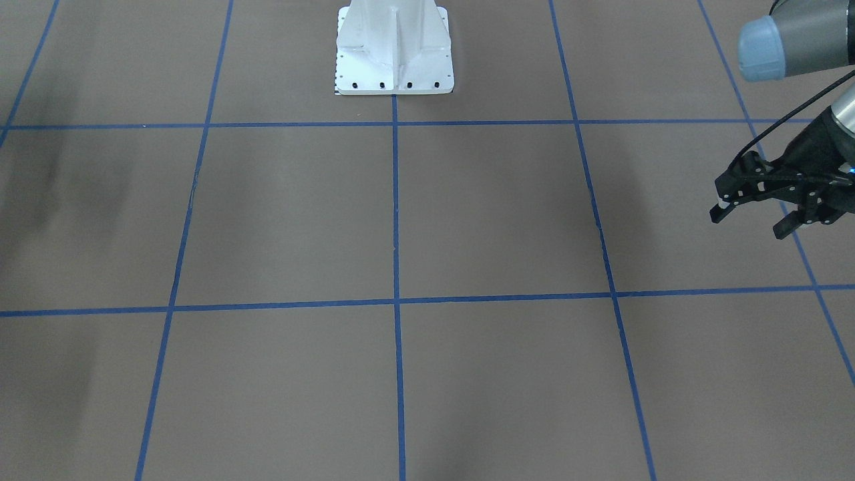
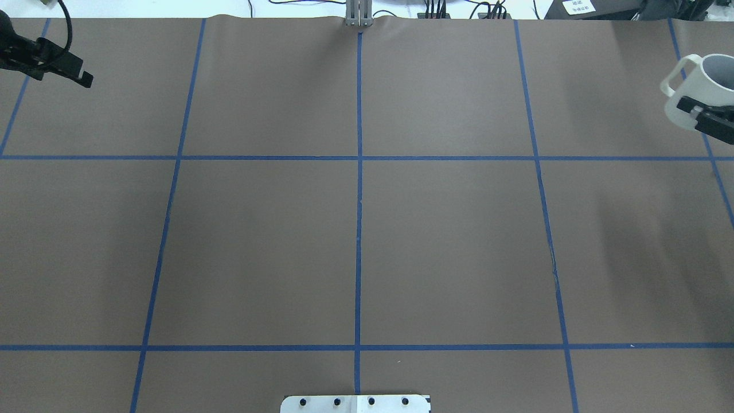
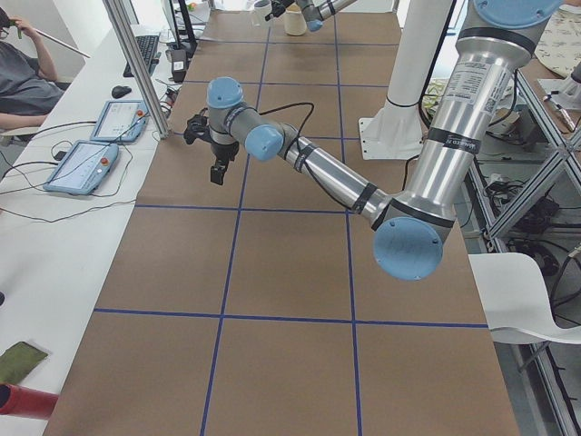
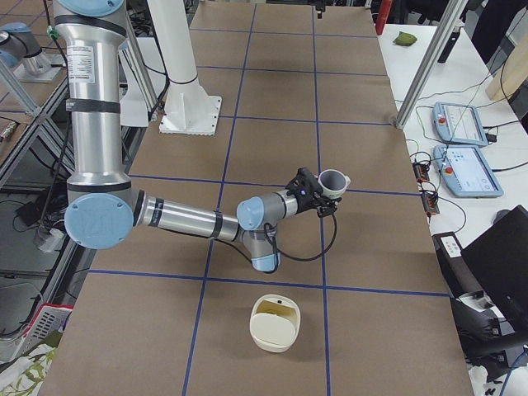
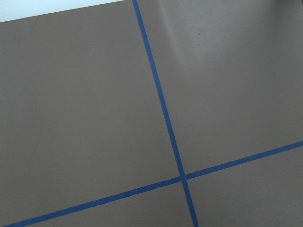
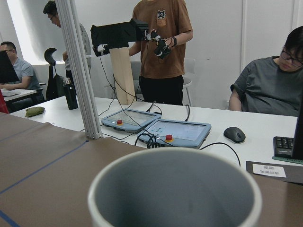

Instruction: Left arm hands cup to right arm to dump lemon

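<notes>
My right gripper (image 2: 705, 109) is shut on the white cup (image 2: 697, 74) and holds it upright above the table's far right, handle pointing inward. In the exterior right view the cup (image 4: 333, 181) hangs past the gripper (image 4: 318, 198). The right wrist view looks down into the cup (image 6: 175, 189): its grey inside shows nothing in it. No lemon shows in any view. My left gripper (image 1: 751, 224) hovers open and empty over the far left of the table (image 2: 63, 66). The left wrist view shows only brown table, blue tape and a white strip beyond the edge.
A cream container (image 4: 275, 323) stands on the table at the right end, nearer the robot's side than the cup. The white robot base (image 1: 394, 53) is at the middle. Control tablets (image 4: 462, 144) and seated and standing people (image 6: 163, 52) are beyond the far edge.
</notes>
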Tool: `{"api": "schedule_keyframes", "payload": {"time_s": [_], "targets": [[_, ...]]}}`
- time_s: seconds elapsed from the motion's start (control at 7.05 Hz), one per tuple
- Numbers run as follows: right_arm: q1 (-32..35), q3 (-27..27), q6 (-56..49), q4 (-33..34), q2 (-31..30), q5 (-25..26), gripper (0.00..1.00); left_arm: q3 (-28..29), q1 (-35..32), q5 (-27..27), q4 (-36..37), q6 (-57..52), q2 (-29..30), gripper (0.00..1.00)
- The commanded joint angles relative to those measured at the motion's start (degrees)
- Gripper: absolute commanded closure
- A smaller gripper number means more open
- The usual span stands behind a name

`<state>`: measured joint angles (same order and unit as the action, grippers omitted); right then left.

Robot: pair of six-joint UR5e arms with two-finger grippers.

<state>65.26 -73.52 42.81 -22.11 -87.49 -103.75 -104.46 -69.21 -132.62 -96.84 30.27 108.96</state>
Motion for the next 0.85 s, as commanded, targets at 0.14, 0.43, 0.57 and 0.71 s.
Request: {"api": "schedule_keyframes", "payload": {"time_s": [0.14,0.43,0.57,0.71], "targets": [[-3.1,-0.1,-9.5,12.4,9.7,5.1,0.56,-1.2,5.6,0.3,-0.5,20.8,7.8,0.00],[-14.5,-0.1,-12.7,20.0,16.4,21.6,0.56,-0.8,12.1,1.6,-0.5,39.3,17.1,0.00],[-20.2,-0.1,-16.0,23.4,19.7,31.1,0.56,-0.3,16.2,7.2,-0.6,46.6,20.8,0.00],[-22.7,0.0,-19.7,26.2,21.6,34.0,0.56,0.4,18.3,9.6,-0.6,50.0,23.2,0.00]]}}
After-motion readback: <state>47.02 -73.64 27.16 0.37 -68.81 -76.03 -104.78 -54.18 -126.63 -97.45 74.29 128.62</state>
